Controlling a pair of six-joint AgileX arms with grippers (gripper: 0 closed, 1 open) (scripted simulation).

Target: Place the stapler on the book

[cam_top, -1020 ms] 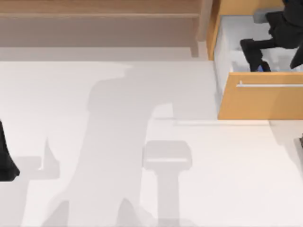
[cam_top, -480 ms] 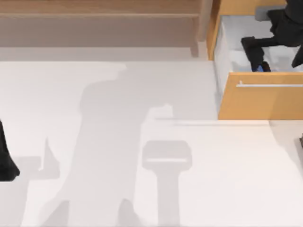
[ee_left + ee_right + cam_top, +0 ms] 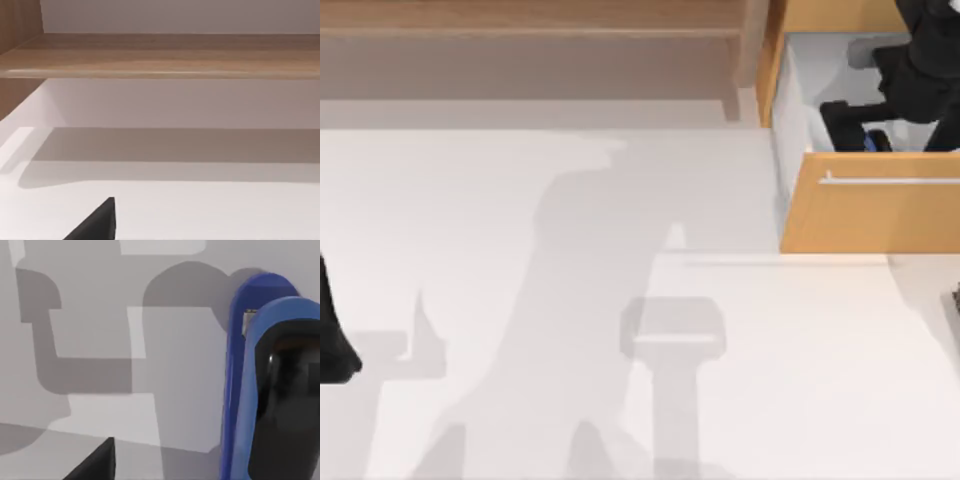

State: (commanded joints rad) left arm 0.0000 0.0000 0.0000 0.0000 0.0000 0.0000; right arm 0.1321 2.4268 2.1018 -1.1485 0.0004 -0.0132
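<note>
Here, the small blue-and-black stapler (image 3: 869,141) is seen inside the open white-lined wooden drawer (image 3: 870,215) at far right, beside the right gripper (image 3: 850,125), whose finger state cannot be told. The left arm (image 3: 332,335) is parked at the left edge.

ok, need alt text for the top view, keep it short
The right gripper reaches down into the open, white-lined wooden drawer at the table's far right, with a bit of the blue stapler showing at its tip. The left arm sits parked at the white table's left edge.
</note>
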